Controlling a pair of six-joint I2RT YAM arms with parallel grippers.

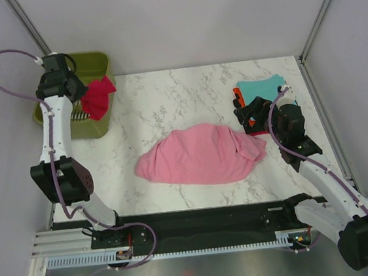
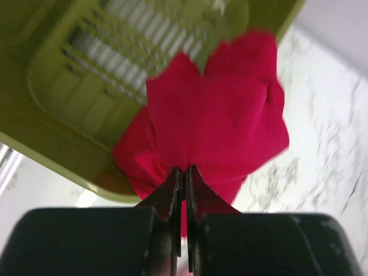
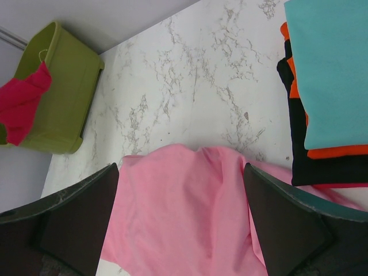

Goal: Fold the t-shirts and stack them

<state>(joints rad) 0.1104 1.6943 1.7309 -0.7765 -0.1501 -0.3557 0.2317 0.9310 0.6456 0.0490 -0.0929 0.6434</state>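
A crimson red t-shirt [image 1: 97,97] hangs bunched over the near rim of the basket, pinched in my left gripper [image 1: 79,91]. The left wrist view has the gripper [image 2: 185,169] shut on a fold of this red cloth [image 2: 218,109]. A light pink t-shirt [image 1: 199,155] lies crumpled and unfolded at the table's middle. My right gripper [image 1: 251,114] hovers open over its right edge, and the pink cloth [image 3: 184,213] shows between its spread fingers [image 3: 181,169]. Folded shirts are stacked at the back right, teal [image 3: 333,75] on top, with orange [image 3: 339,152] and black [image 3: 322,169] beneath.
The olive-green basket [image 1: 94,62] stands at the back left corner, its slotted floor [image 2: 69,86] visible under the red shirt. Grey walls close in the table on the left, back and right. Marble tabletop [image 1: 167,107] lies between the basket and the stack.
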